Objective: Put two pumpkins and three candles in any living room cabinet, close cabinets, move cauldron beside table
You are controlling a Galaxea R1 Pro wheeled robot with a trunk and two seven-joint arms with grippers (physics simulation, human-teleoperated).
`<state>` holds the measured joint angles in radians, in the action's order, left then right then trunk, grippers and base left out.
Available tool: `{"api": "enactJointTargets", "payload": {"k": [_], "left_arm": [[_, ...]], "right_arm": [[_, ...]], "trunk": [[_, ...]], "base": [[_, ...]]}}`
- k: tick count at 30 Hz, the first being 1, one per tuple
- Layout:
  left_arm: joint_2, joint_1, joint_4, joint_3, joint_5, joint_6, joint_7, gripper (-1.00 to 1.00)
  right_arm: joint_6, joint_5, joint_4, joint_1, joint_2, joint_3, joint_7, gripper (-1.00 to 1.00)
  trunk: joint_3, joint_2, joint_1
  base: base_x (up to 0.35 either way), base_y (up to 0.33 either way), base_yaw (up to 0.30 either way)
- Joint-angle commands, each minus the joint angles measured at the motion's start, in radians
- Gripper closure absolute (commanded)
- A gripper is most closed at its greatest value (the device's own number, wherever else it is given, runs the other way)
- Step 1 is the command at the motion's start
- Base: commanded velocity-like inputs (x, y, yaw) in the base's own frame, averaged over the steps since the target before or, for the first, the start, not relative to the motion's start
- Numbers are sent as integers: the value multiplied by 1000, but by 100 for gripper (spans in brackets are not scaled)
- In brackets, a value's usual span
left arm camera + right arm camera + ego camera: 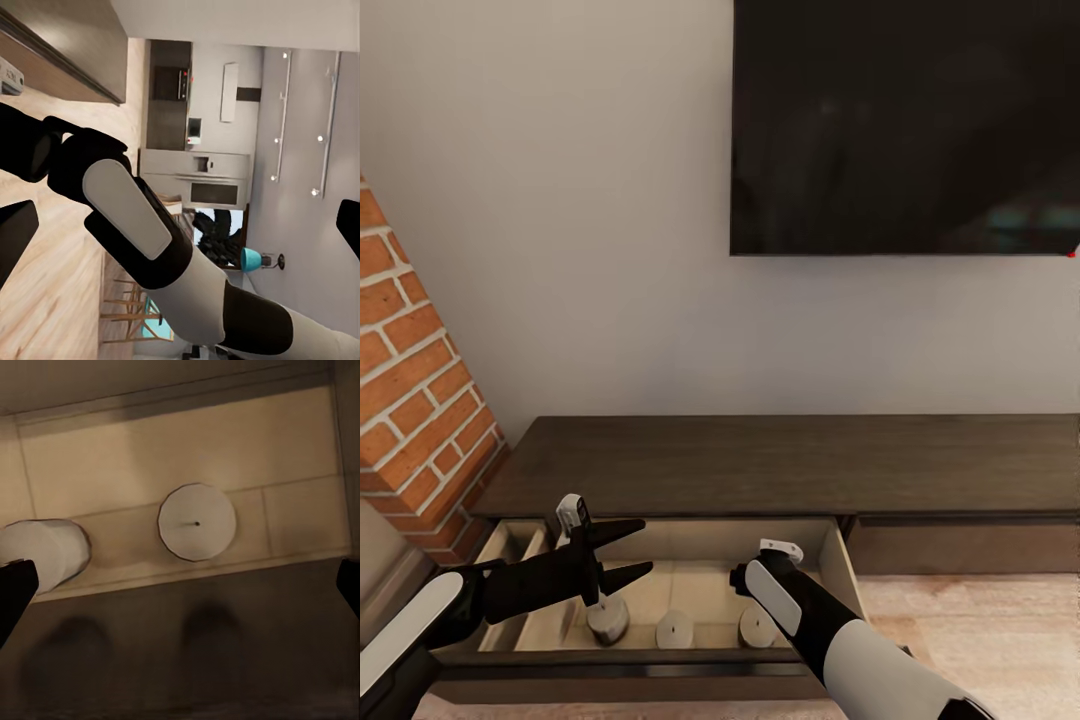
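At the bottom of the head view the cabinet (780,465) has one drawer (838,560) pulled out, and three candles stand in a row along its front edge. The left candle (607,618) is under the left tool (640,550), the middle candle (675,629) is free, and the right candle (757,627) is just beside the right arm. All three stand upright, with the round top facing up.

The left tool hangs over the drawer with its fingers spread apart and nothing between them. In the right wrist view the right tool (180,585) looks straight down into the drawer; its dark fingertips (15,585) sit at the two side edges of the frame, wide apart and empty, and two candles are on the drawer floor there.

The candles seem already placed. I judge that the next move is to lift both arms out and push the drawer front toward the cabinet. Both tools are about equally near to it.
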<state>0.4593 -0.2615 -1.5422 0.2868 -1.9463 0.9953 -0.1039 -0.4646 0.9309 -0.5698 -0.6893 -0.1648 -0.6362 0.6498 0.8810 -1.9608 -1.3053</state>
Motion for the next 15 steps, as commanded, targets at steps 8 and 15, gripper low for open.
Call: {"api": "enactJointTargets", "payload": {"k": [8, 15], "left_arm": [[1, -1, 1, 2, 9, 0, -10, -100], [0, -1, 1, 2, 9, 0, -10, -100]], "right_arm": [[-20, 6, -3, -1, 2, -4, 7, -100], [-21, 7, -3, -1, 1, -1, -21, -100]], "trunk": [[-24, 56, 31], [-46, 105, 58]], "base": [[-37, 0, 0], [-1, 0, 0]]}}
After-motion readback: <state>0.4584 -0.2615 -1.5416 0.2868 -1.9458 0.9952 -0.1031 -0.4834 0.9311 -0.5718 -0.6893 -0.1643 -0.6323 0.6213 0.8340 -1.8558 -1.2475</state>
